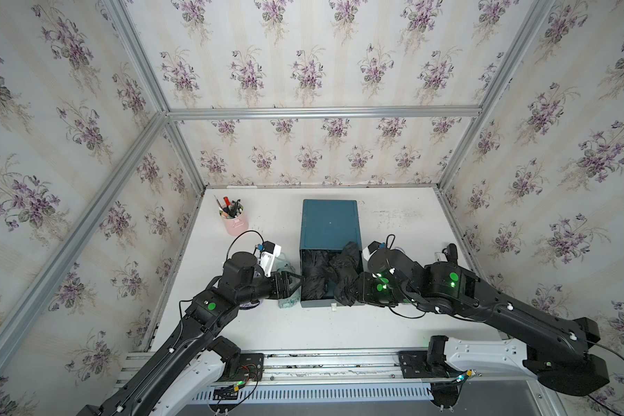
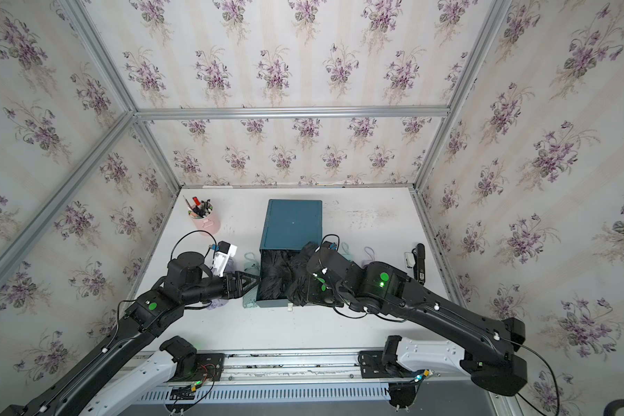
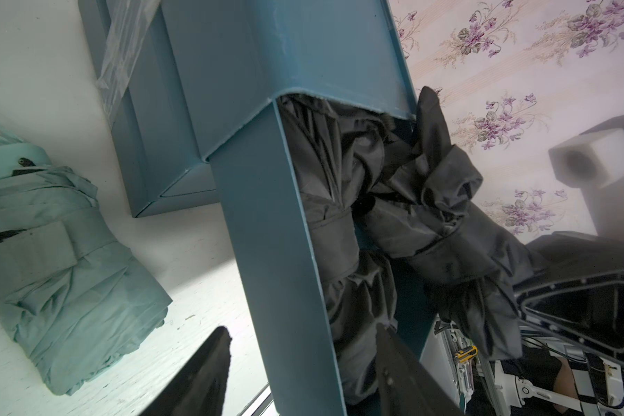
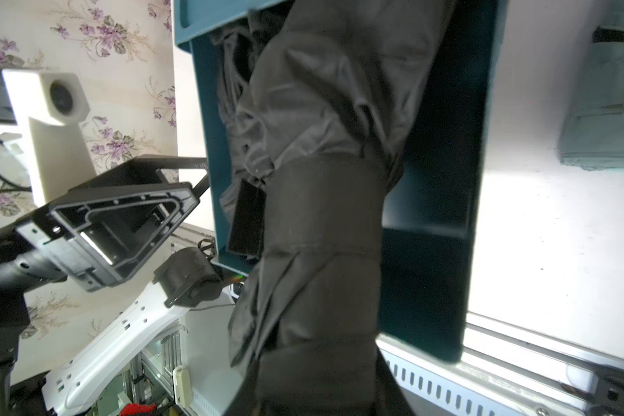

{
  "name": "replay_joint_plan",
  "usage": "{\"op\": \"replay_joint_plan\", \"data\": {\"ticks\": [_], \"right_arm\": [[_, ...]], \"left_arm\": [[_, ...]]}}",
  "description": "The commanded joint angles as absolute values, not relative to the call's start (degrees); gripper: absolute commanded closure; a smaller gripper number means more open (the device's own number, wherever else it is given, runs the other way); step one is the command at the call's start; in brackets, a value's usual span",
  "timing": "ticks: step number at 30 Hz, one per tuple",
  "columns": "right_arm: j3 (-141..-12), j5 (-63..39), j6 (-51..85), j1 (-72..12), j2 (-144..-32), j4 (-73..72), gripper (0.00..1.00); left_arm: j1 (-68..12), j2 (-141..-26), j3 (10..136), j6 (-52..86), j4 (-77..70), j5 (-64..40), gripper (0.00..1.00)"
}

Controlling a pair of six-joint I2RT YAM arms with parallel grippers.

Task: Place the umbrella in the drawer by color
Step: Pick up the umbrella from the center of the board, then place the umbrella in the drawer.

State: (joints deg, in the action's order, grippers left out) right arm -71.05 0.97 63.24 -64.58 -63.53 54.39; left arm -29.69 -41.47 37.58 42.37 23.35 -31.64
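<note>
A dark teal-blue boxy cabinet (image 1: 330,223) with smooth, hard walls is seen on the white tabletop (image 1: 303,331). Its top drawer (image 1: 316,303) stands drawn out from the cabinet front, and a small white pull tab (image 1: 334,307) is seen on the drawer's front wall.

A black folded umbrella of creased, faintly glossy fabric (image 1: 344,266), bound by a wide strap, is clamped at its lower end by the right gripper (image 1: 355,290). It is held slantwise over the drawer, with its upper end near the cabinet front. A second black folded umbrella (image 3: 325,216), equally crumpled and strapped, is lodged inside the drawer along its left wall.

The left gripper (image 1: 298,281) is set at that left wall with its black fingers (image 3: 202,371) spread apart, one outside and one inside. A gap is visible between the outer finger and the wall, so nothing is gripped.

Just left of the drawer, a mint-green folded umbrella of matte wrinkled cloth (image 3: 62,270) is laid on the tabletop. A pale lilac bundle (image 2: 217,302) is mostly hidden under the left arm. Behind and left of the cabinet, a pink cylindrical cup filled with pens (image 1: 235,223) is stood upright. Well to the right of the cabinet, a black stick-shaped object (image 2: 420,263) is seen; its kind cannot be told.
</note>
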Motion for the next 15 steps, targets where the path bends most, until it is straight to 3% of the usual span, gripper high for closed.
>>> {"op": "replay_joint_plan", "data": {"ticks": [1, 13, 15], "right_arm": [[-71.08, 3.40, 63.27, -63.97, -64.34, 52.59, 1.00], [-70.33, 5.53, 62.30, -63.98, -69.41, 44.15, 1.00], [-70.44, 5.36, 61.69, -63.91, -70.58, 43.71, 0.87]], "left_arm": [[-29.88, -41.57, 37.74, 40.84, 22.75, -31.38, 0.39], [-30.63, -40.87, 36.81, 41.01, 23.37, -31.37, 0.44], [-30.62, -40.91, 37.20, 41.02, 24.02, -31.26, 0.44]]}}
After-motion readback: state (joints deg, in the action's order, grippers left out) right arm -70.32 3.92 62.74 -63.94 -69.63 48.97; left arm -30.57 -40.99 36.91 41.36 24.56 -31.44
